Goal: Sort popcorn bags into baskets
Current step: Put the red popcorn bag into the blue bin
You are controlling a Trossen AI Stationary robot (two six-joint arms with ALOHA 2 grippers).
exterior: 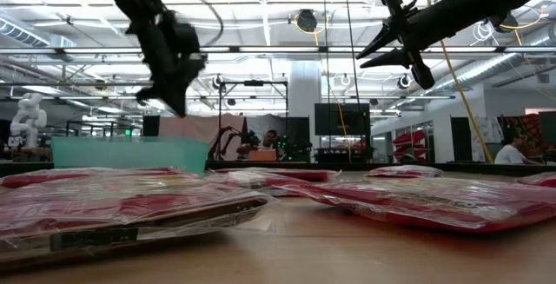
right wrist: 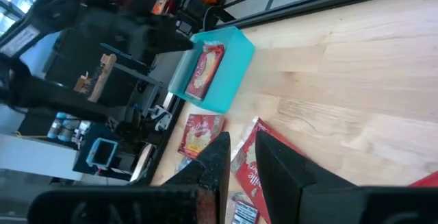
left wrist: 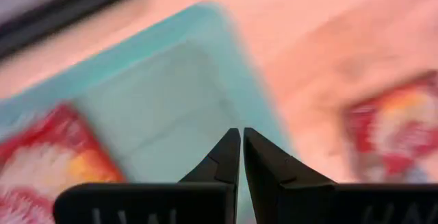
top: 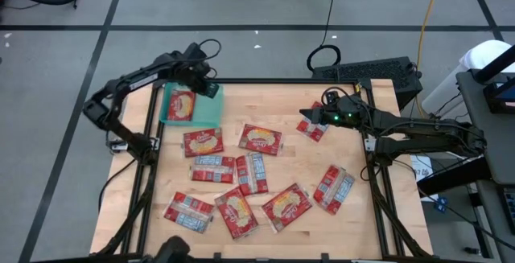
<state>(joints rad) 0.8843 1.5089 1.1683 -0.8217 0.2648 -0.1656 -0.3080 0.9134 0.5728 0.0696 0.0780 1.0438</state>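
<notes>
The teal basket sits at the table's far left with one red popcorn bag lying flat in its left half. My left gripper hangs shut and empty above the basket's far right corner. Several more popcorn bags lie flat across the table's middle and near side, such as one at the centre and one at the right. My right gripper hovers open and empty, pointing toward the basket, above a bag at the far right.
Black frame rails run along the table's left and right edges. A black box lies just beyond the far edge. The basket's right half is bare. A seated person shows far off in the room.
</notes>
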